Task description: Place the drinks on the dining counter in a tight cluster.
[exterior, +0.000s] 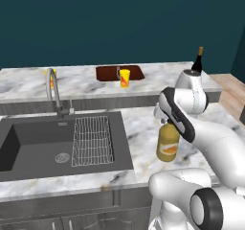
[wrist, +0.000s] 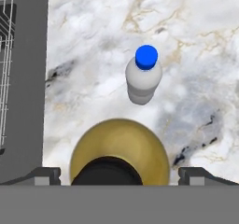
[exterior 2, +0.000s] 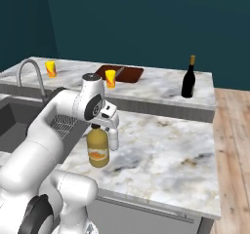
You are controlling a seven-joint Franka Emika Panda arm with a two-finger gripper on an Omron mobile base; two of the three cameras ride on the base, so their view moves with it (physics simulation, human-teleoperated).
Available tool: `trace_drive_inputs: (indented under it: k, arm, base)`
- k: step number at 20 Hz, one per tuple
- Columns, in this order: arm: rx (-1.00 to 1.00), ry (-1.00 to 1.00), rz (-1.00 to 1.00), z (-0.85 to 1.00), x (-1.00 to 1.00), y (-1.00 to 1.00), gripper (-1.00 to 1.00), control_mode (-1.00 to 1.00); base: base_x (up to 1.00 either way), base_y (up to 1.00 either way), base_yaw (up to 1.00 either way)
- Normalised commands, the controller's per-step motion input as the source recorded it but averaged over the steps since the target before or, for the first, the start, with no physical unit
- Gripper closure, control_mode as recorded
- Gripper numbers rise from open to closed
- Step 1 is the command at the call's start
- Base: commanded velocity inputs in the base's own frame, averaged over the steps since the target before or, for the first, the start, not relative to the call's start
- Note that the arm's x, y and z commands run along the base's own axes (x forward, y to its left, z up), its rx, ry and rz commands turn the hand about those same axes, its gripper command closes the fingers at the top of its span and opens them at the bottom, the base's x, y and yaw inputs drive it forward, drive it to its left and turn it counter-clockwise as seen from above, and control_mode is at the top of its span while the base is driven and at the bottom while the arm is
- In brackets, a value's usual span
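Observation:
The squat amber bottle (exterior: 168,145) (exterior 2: 97,151) stands upright on the lower marble worktop, just right of the sink. My gripper (exterior: 165,122) (exterior 2: 104,126) (wrist: 121,174) hangs open right over it, a fingertip (wrist: 46,174) on each side of its black cap, not closed on it. In the hand view the small blue-capped water bottle (wrist: 144,80) stands on the same worktop a little beyond the amber one. The tall dark wine bottle (exterior: 197,61) (exterior 2: 188,79) stands at the right end of the raised dining counter (exterior: 86,83) (exterior 2: 156,84).
Two yellow cups (exterior: 124,78) (exterior: 51,75) and a brown board (exterior 2: 124,73) sit on the dining counter. The dark grey sink (exterior: 38,147) with faucet (exterior: 55,95) and wire rack (exterior: 92,140) lies left of the arm. Wood floor (exterior 2: 234,155) borders the right.

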Motion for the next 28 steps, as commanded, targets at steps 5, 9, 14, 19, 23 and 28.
trace_drive_inputs:
  k: [5, 9, 14, 19, 23, 28]
  arm:
    - [0.00, 0.00, 0.00, -0.05, -0.01, 0.00, -1.00, -1.00]
    - [0.00, 0.00, 0.00, 0.00, 0.00, 0.00, -1.00, -1.00]
    - [0.00, 0.00, 0.00, 0.00, 0.00, 0.00, 1.00, -1.00]
    - [0.00, 0.00, 0.00, 0.00, 0.00, -0.01, 1.00, -1.00]
    - [0.00, 0.00, 0.00, 0.00, -0.03, 0.00, 1.00, -1.00]
    - [0.02, -0.13, 0.02, 0.58, -0.61, -0.02, 1.00, -1.00]
  base:
    - [0.00, 0.00, 0.00]
    - [0.00, 0.00, 0.00]
    - [0.00, 0.00, 0.00]
    - [0.00, 0.00, 0.00]
    - [0.00, 0.00, 0.00]
    - [0.00, 0.00, 0.00]
